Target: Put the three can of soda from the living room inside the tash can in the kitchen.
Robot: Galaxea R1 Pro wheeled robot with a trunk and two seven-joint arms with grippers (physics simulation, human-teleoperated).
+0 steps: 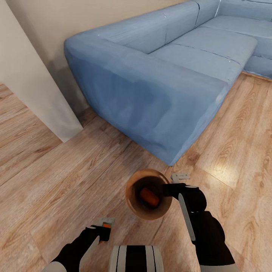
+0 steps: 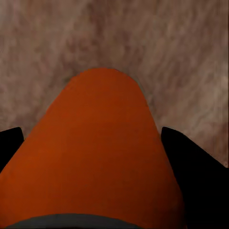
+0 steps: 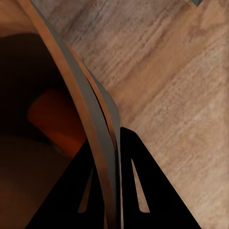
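Bucket: small round brown wooden bucket with thin tapered walls [image 1: 133,202], held above the pale plank floor [image 1: 56,177], seen from over its open mouth in the head view.
Bucket contents: one orange-bodied cylindrical soda can [image 1: 149,196] lies on its side at the bottom; the right wrist view shows it as an orange shape [image 3: 55,121] in the dark interior.
Right gripper: black two-fingered right gripper [image 1: 169,189] is clamped on the bucket's rim at the side nearest the right arm. In the right wrist view the thin wall [image 3: 98,148] runs between the two black fingers [image 3: 136,191], one inside and one outside, pressed against it.
Second can: another orange-bodied soda can with a grey metal end [image 2: 95,157] sits between the black fingers [image 2: 195,181] of the left gripper, touching both.
Left gripper: black left gripper [image 1: 104,228] is closed around that can; the head view shows a small orange patch [image 1: 107,225] at its tip, low and to the left of the bucket, apart from it.
Surroundings: large blue fabric corner sofa [image 1: 158,75] stands just beyond the bucket; a beige wall corner [image 1: 34,94] rises at the left.
Robot body: striped black-and-white trunk [image 1: 136,258] at the bottom edge of the head view.
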